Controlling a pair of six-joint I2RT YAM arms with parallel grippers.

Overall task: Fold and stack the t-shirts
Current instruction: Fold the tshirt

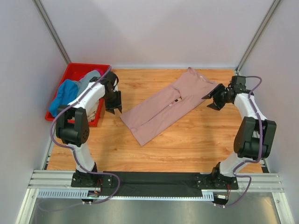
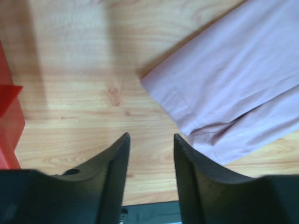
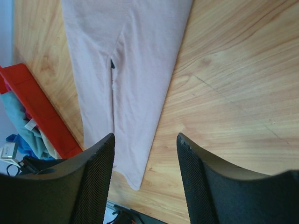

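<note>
I hover the left gripper [image 1: 113,108] and right gripper [image 1: 209,102], jaws parted and empty, beside opposite ends of the pink t-shirt [image 1: 163,109], narrowed lengthwise, I judge ready for cross-folding

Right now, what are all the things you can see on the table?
Dusty-pink cloth t-shirt: one, pink, folded into a long strip, lying slantwise mid-table.
Red plastic crate: one, red, far left corner of the table.
Crumpled clothes: a heap, blue and grey showing, inside the crate.
Wooden table: one, light brown, under everything.
Left gripper: one, black, open, between crate and t-shirt.
Right gripper: one, black, open, by the t-shirt's far right end.
</note>
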